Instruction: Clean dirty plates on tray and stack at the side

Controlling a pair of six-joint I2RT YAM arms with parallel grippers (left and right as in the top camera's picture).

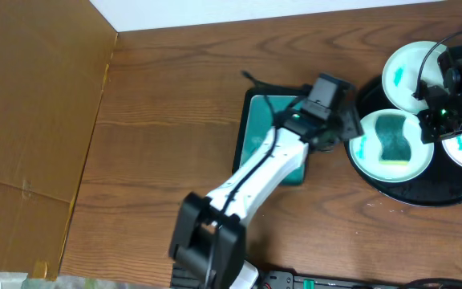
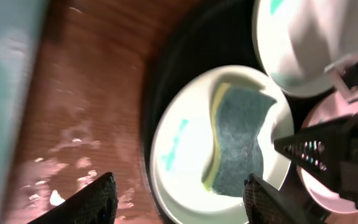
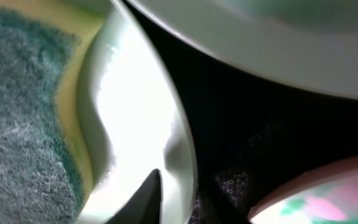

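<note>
Left pincer hangs spread above the plate bearing the sponge, with the right pincer, grip unclear, at its rim: seemingly the scrubbing step, next calling for closing on the sponge.

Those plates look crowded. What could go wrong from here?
The loose sponge could slide off its plate if tilted. The right pincer sits at that plate's rim, close to the back plate; lifting could knock it. The left pincer is open nearby, so the arms might bump.
</note>
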